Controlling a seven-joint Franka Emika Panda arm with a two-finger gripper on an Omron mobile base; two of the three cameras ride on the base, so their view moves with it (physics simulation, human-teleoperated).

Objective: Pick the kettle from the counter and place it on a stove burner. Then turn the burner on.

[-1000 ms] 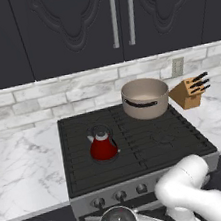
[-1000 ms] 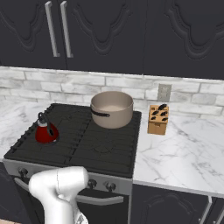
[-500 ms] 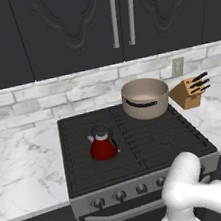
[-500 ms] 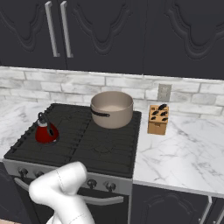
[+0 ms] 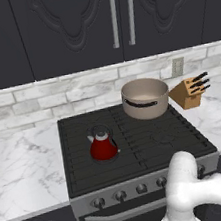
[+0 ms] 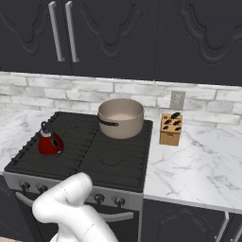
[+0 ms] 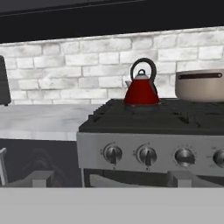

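Kettle [image 5: 103,145] already upright on the stove's front-left burner [image 5: 90,159], left of the pot [image 5: 145,98], so knob-turning judged the step in hand. Jaws spread wide, holding nothing, low in front of the stove. Best to line up on the knob [image 7: 113,154] below the kettle, approach squarely, pinch, then rotate.
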